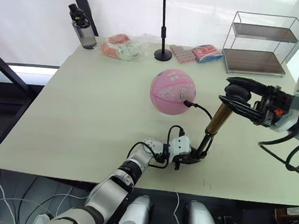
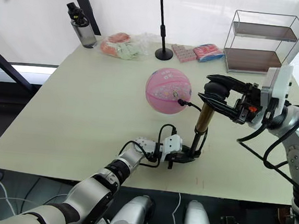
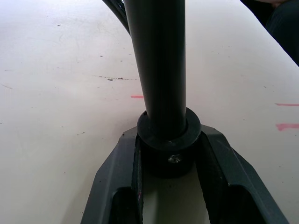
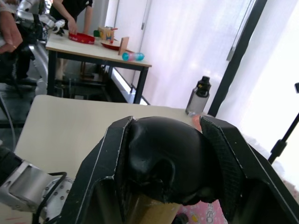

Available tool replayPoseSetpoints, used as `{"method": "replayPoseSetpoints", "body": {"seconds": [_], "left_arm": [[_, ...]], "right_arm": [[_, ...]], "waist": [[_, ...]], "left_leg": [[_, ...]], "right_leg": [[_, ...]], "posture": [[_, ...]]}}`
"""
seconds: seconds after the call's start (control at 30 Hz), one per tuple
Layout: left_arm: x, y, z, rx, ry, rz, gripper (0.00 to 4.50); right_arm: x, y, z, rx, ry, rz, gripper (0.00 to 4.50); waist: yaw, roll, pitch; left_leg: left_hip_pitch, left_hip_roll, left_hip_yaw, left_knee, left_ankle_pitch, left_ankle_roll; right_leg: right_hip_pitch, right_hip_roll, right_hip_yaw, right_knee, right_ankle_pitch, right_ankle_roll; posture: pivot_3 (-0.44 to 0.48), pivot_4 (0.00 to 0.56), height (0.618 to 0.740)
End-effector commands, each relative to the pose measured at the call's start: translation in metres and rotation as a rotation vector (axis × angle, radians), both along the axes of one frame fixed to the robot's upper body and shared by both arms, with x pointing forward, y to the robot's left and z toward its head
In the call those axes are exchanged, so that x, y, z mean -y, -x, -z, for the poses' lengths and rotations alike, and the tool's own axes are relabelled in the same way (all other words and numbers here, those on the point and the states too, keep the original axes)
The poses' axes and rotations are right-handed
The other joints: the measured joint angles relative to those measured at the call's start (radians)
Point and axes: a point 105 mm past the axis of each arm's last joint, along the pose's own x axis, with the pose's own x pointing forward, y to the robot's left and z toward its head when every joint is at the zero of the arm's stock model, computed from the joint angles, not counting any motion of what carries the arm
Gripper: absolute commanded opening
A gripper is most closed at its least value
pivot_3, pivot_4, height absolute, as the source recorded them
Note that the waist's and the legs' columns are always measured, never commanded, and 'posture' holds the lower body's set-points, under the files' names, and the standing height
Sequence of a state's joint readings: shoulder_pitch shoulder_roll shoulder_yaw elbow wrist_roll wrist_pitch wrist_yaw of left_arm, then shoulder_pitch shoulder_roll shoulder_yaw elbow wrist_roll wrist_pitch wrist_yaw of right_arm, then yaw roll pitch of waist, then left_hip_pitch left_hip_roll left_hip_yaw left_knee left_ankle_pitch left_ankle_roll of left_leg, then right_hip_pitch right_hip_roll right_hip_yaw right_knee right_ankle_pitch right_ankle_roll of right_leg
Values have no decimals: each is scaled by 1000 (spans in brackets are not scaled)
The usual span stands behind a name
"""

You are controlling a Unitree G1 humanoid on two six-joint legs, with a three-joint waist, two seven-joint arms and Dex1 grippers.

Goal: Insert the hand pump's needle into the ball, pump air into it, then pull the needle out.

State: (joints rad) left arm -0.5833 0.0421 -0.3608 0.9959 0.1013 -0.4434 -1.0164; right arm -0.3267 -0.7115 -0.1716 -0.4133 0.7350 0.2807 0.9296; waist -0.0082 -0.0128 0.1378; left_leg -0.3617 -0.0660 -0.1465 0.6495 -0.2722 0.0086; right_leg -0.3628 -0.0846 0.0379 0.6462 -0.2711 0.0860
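left gripper [image 1: 191,158] clamps hand pump [image 1: 216,119] base to table [image 1: 86,112] | right gripper [image 2: 214,94] grips T-handle, ready to stroke | needle [image 1: 187,103] seated in ball [image 1: 172,91]

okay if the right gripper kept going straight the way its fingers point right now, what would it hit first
Beyond the gold hand pump's black T-handle, already between the right gripper's fingers, the line runs toward the robot's left, above the pink printed ball. It probably clears it, but depth is unclear.

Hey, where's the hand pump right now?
The hand pump stands tilted near the table's front edge, just right of the ball, base in the left gripper, handle in the right gripper.
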Motion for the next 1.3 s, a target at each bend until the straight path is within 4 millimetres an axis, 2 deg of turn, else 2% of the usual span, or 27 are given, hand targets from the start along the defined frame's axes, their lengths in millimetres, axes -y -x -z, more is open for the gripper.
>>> {"method": "replayPoseSetpoints", "body": {"seconds": [0.03,0.13,0.27,0.37,0.47,0.6,0.8,0.93,1.17,1.3], "left_arm": [[-8,24,33,-96,-110,52,1069],[-9,23,33,-92,-111,49,1069],[-9,23,33,-86,-115,48,1069],[-9,22,33,-82,-118,49,1069],[-9,22,33,-80,-121,49,1069],[-9,23,34,-85,-121,50,1069],[-9,22,34,-80,-122,52,1069],[-9,23,34,-85,-118,49,1069],[-9,23,33,-85,-115,49,1069],[-9,23,33,-89,-112,48,1069]], "right_arm": [[13,-17,43,-92,118,125,1823],[8,-13,63,-134,122,112,1823],[1,-11,81,-160,120,106,1823],[0,-10,89,-175,125,103,1823],[0,-9,88,-203,105,98,1823],[0,-9,82,-241,75,86,1823],[-2,-6,95,-309,111,66,1823],[-2,-6,102,-311,118,72,1823],[0,-1,144,-376,174,104,1823],[0,1,154,-380,195,119,1823]], "waist": [[-1,-3,-2],[-2,-12,-13],[-5,-16,-20],[-5,-17,-25],[-5,-17,-27],[-4,-17,-26],[3,-6,-20],[6,-5,-19],[6,-5,-18],[6,-5,-18]], "left_leg": [[1,0,0,0,0,0],[1,1,-1,0,0,0],[3,1,-1,-1,0,0],[3,2,-1,-1,0,0],[4,4,-1,-1,0,0],[4,5,-1,-1,0,0],[1,2,-1,-1,0,0],[1,1,-2,-4,0,0],[1,1,-2,-5,0,0],[1,0,-3,-5,0,0]], "right_leg": [[1,0,0,0,-1,1],[2,1,-1,-1,-2,3],[2,1,0,-1,-2,3],[3,3,0,-1,-2,4],[3,4,0,-1,-3,4],[4,4,0,-1,-3,4],[2,2,0,-3,0,0],[1,2,-1,-5,0,-1],[1,2,-1,-5,-2,3],[1,2,-1,-5,-2,3]], "posture": [[0,150,740],[0,150,740],[0,150,740],[0,150,740],[0,150,740],[0,150,740],[0,150,740],[0,150,740],[0,150,740],[0,150,740]]}}
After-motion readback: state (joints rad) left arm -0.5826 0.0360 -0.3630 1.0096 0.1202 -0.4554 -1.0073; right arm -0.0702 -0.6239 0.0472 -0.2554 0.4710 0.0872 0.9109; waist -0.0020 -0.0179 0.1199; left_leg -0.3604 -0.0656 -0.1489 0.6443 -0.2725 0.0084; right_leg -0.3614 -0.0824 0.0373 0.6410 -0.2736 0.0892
